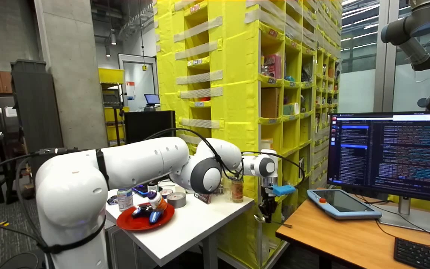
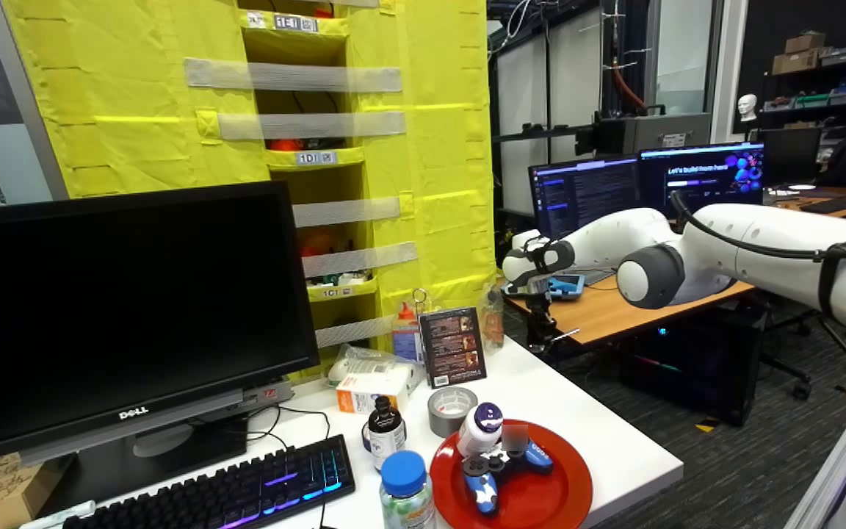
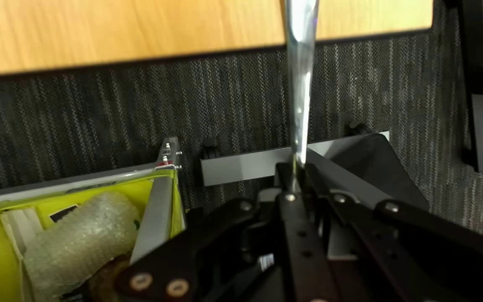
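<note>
My gripper [image 3: 296, 171] is shut on a shiny metal spoon, whose handle [image 3: 301, 71] reaches up across the wrist view. In an exterior view the spoon's rounded bowl [image 1: 260, 218] shows on one side of the black gripper [image 1: 267, 213], the thin handle on the opposite side. The gripper [image 2: 539, 339] also appears in another exterior view, past the far edge of the white table, where just the handle [image 2: 565, 335] sticks out. The spoon lies roughly level, over the gap between the white table and the wooden desk [image 1: 334, 231]. The fingers hide its middle.
The yellow shelf [image 1: 237, 112] stands beside the gripper. On the white table [image 1: 196, 228], a red plate [image 1: 127, 221] bears a game controller and a purple-capped bottle; tape [image 1: 177, 200] and a disc case [image 2: 452, 349] are near. The desk carries a tablet [image 1: 343, 203], monitor and keyboard.
</note>
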`<state>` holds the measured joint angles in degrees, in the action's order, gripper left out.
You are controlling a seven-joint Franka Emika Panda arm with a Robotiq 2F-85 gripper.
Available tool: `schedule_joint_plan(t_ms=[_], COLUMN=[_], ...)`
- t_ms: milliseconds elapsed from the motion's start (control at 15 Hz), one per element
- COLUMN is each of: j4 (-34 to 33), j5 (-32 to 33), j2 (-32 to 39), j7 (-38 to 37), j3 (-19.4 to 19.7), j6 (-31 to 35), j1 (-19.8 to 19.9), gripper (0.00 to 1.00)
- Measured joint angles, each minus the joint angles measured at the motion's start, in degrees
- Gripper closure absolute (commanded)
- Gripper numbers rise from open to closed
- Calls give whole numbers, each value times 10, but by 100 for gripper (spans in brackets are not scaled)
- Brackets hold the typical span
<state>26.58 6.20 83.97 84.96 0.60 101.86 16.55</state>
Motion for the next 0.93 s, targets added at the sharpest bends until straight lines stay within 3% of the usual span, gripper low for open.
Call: schedule_joint_plan(t_ms=[533,933], j4=[75,116], j5=[-22,-21], j2=[4,-15], j7=[-47,-50], j3=[-20,-17], j6=[21,58], j1=[-57,-59], gripper=[98,98])
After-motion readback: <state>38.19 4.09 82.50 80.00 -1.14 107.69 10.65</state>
